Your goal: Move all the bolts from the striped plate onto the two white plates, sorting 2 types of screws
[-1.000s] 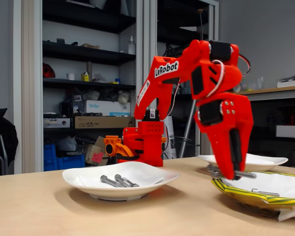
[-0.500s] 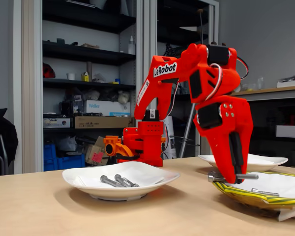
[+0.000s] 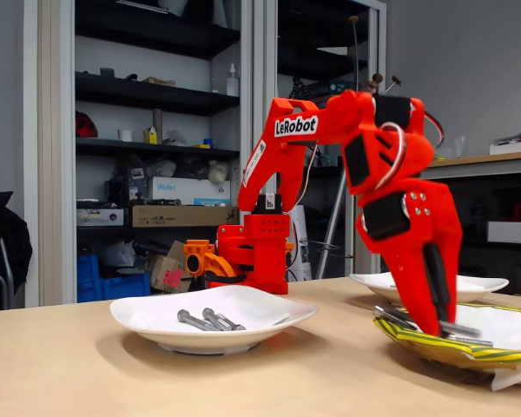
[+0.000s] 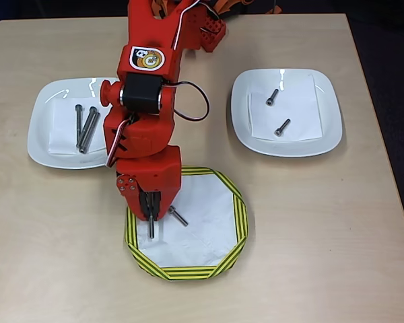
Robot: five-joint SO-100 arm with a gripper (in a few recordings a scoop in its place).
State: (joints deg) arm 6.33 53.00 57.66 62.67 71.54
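Note:
The striped plate lies in the middle front of the table. My gripper is down inside its left part, shut on a long bolt that lies tilted, low over the plate. A short bolt rests on the plate just right of the fingers. The left white plate holds three long bolts. The right white plate holds two short bolts, the second being.
My arm's base stands at the table's far edge between the white plates. Each plate has a white paper sheet inside. Bare tabletop lies in front of and beside the striped plate. Shelves stand behind the table.
The gripper has moved right and down into the striped plate with the long bolt, which was level above the rim and now tilts low over the plate.

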